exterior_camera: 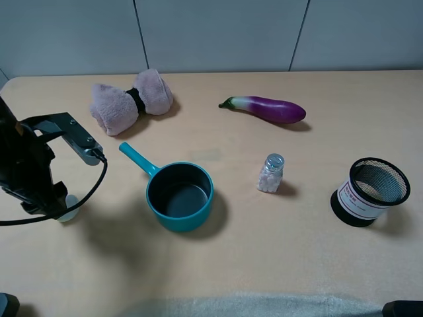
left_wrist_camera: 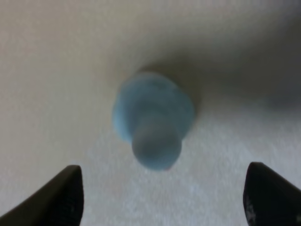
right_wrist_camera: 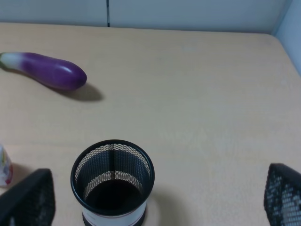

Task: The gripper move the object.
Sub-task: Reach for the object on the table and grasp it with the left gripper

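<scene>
The object, a tiny pale blue-white duck (exterior_camera: 69,207), sits on the table at the far left, mostly hidden under my left arm. In the left wrist view it is a blurred pale blue shape (left_wrist_camera: 153,122) straight below the camera. My left gripper (exterior_camera: 56,201) hangs right over it, open, with its black fingers (left_wrist_camera: 61,197) wide on either side and not touching it (left_wrist_camera: 162,193). My right gripper (right_wrist_camera: 157,195) is open and empty, raised at the near right, on the near side of the mesh cup.
A teal saucepan (exterior_camera: 180,195) stands right of the duck, handle pointing back-left. A clear salt shaker (exterior_camera: 271,173), a purple eggplant (exterior_camera: 271,109), a pink towel roll (exterior_camera: 131,99) and a black mesh pen cup (exterior_camera: 370,191) (right_wrist_camera: 113,181) stand on the tan table.
</scene>
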